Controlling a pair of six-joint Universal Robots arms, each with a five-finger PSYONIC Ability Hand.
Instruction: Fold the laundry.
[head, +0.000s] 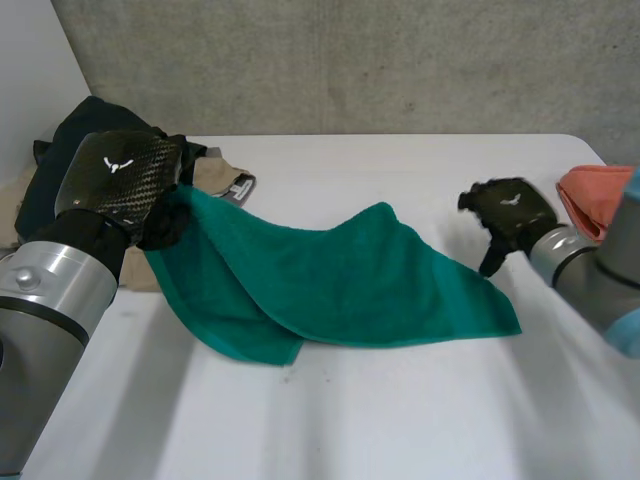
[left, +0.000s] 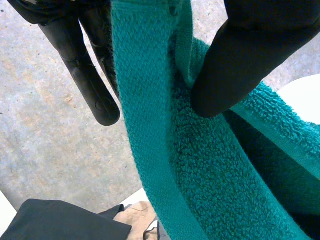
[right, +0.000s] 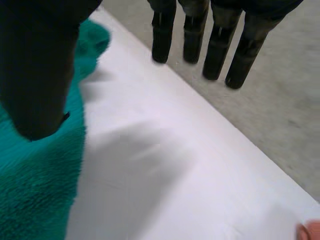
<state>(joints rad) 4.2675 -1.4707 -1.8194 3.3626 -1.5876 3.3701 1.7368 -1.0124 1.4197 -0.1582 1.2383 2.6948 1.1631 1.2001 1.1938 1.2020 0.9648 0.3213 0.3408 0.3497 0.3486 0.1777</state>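
The left hand (head: 120, 178) pinches a raised edge of the green towel (head: 330, 285), while the right hand (head: 512, 212), fingers straight, holds nothing beside the towel's opposite side.

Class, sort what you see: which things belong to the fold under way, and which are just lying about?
In the job: green towel, left robot hand pinching its edge, right robot hand open beside it.
Lying about: dark garment, beige garment, orange cloth.
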